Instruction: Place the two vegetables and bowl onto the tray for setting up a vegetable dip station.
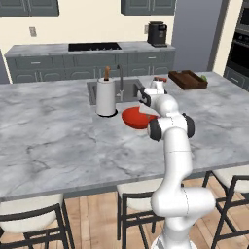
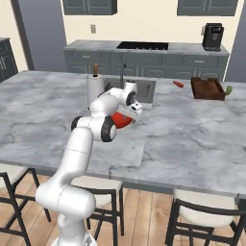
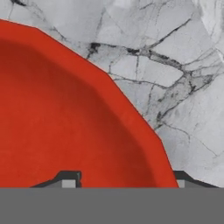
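Across the middle of the kitchen we see the grey marble tabletop (image 1: 48,141), an island with a sink (image 1: 127,90) sunk into its far half; we take that sink as our landmark. In front of the sink's left part in the left base view stands the white paper-towel roll (image 1: 106,96) on its dark base, upright. Directly in front of the sink, on the near side, lies the red bowl (image 1: 133,118), flat on the tabletop and just beside the roll's base. Well to the right of the sink, toward the far right end of the tabletop, sits the dark brown tray (image 1: 187,79); it holds nothing that we can make out. Between the sink and the tray, close to the sink's right corner, lies the carrot (image 2: 178,84) on the bare marble, apart from the tray. On the far side of the tray from the sink, just beside its right edge, we see the green cucumber (image 2: 229,89), also on the tabletop and outside the tray.

The white arm reaches from the near edge toward the sink, and its end effector (image 3: 124,183) is down at the bowl's rim. In the hand view one fingertip (image 3: 69,180) rises inside the red bowl (image 3: 65,122) and the other outside its edge, over the marble, so the rim runs between them. The fingers are spread apart; we cannot tell whether either one touches the rim.
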### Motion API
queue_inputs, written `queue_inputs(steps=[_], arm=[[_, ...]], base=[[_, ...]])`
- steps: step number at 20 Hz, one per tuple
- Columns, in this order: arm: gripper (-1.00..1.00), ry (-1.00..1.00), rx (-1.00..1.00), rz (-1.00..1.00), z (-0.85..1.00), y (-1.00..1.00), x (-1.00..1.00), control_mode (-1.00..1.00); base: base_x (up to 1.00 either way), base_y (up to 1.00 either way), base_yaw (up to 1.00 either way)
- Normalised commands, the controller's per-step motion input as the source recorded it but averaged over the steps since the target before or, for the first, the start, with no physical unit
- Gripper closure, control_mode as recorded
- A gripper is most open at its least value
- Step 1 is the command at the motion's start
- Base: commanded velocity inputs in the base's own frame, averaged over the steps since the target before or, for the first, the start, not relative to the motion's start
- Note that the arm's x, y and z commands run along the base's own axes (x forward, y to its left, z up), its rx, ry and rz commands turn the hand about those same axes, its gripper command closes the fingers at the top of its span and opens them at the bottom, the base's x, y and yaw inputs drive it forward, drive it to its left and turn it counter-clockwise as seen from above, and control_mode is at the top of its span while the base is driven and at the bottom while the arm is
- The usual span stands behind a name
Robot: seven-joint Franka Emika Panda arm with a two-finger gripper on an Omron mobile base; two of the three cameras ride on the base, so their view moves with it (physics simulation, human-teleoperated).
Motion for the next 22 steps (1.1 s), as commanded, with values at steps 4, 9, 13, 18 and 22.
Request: queue_inputs(steps=[4, 9, 13, 18, 22], arm=[[1.00, 0.00, 0.00, -0.07, 0.08, 0.00, 0.00, -1.00], [1.00, -0.01, 0.00, -0.07, 0.15, 0.00, -0.09, -1.00], [1.00, -0.06, 0.00, -0.06, 0.19, 0.00, -0.13, -1.00], [1.00, -0.13, 0.00, -0.07, 0.21, -0.03, -0.19, -1.00], [1.00, -0.16, 0.00, -0.07, 0.22, -0.04, -0.22, -1.00]], base=[[0.00, 0.00, 0.00], [0.00, 0.00, 0.00], [0.00, 0.00, 0.00], [0.00, 0.00, 0.00], [0.00, 0.00, 0.00]])
